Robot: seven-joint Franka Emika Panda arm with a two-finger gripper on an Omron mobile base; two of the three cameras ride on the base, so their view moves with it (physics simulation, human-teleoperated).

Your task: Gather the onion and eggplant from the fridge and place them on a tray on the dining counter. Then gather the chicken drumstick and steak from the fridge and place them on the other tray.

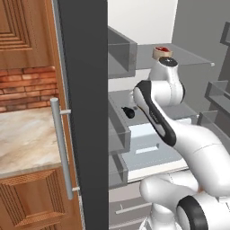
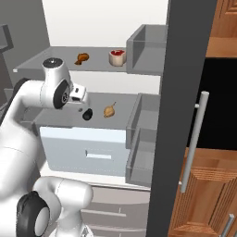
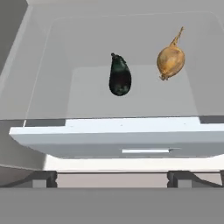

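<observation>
Fridge door (image 1: 83,112): dark edge-on slab left of centre in the left base view, silver bar handle (image 1: 61,148) on its left side; marbled table (image 1: 24,139) and brick wall at the far left.
Fridge (image 2: 106,23): standing open, pale interior across the middle of both base views.
Upper shelf (image 2: 97,65): chicken drumstick (image 2: 82,58) left of the steak, a thick pale-sided cut with a red top (image 2: 117,57), well apart, in the upper middle of the right base view.
Eggplant (image 3: 120,77): dark, lying on the middle glass shelf, upper centre of the hand view; seen as a dark lump at centre left in the right base view.
Onion (image 3: 170,60): golden-brown, stalk pointing up-frame, just right of the eggplant, near but not touching.
Drawer (image 3: 118,140): pale blue-white front with a slot handle, below the shelf, across the lower middle of the hand view.
Claw (image 3: 111,178): released, dark tips spread wide at the bottom of the hand view, grasping nothing, held short of the shelf.
Arm (image 2: 55,90): white, rising at the left of the right base view.
</observation>
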